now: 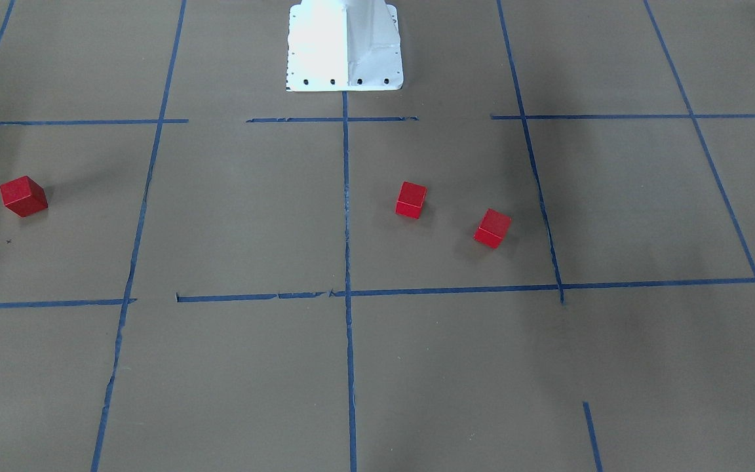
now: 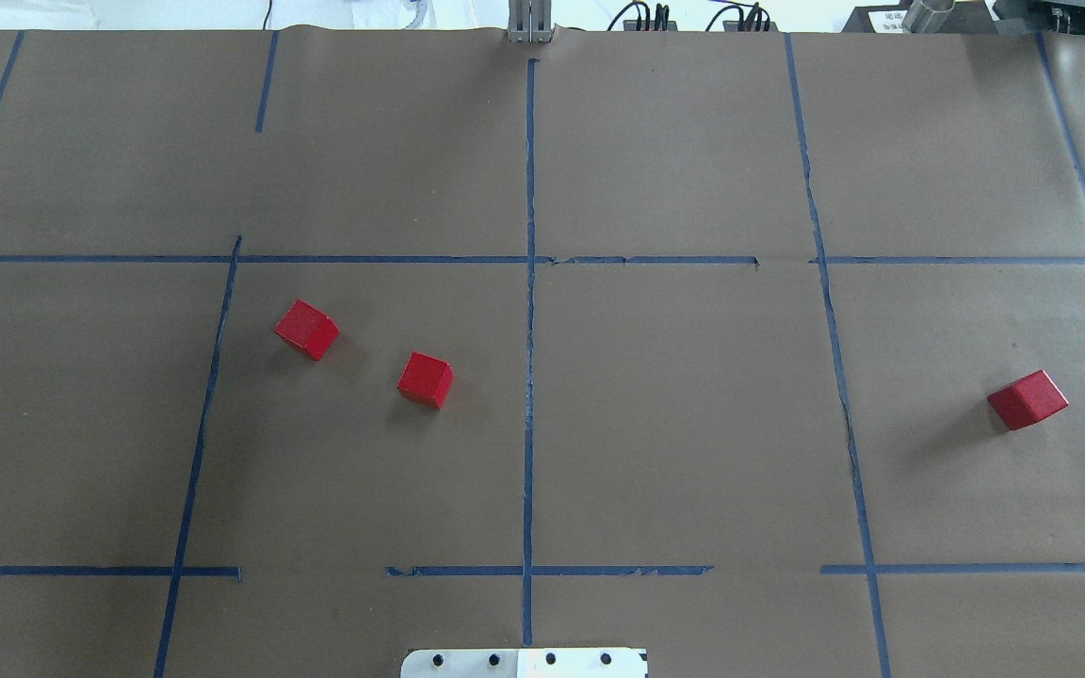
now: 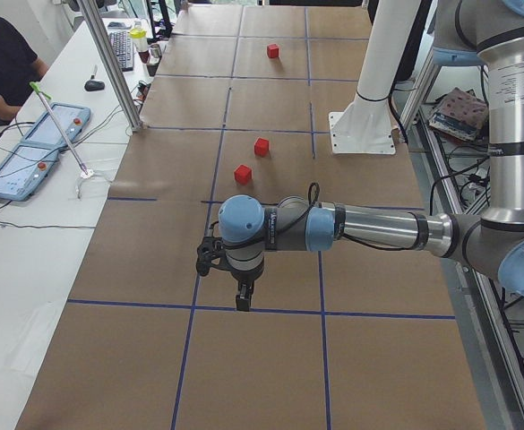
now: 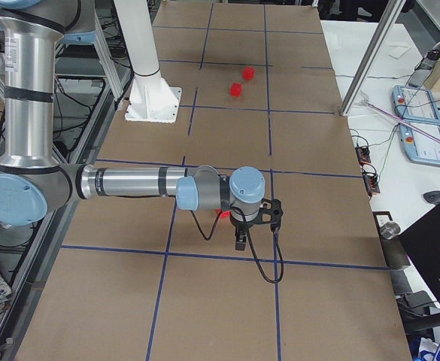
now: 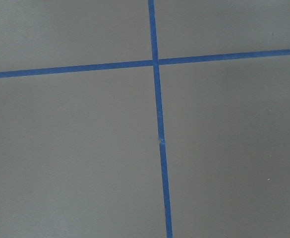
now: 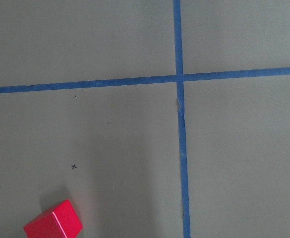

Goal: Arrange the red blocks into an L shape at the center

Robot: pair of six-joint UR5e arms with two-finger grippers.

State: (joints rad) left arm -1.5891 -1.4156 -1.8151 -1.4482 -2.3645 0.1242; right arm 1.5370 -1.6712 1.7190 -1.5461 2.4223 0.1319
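3 red blocks (image 2: pixel 426 379) lie scattered apart.

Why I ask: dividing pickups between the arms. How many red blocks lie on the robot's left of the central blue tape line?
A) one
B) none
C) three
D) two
D: overhead, the outer red block and the inner red block lie left of the central blue tape line; the lone red block lies far right of it.
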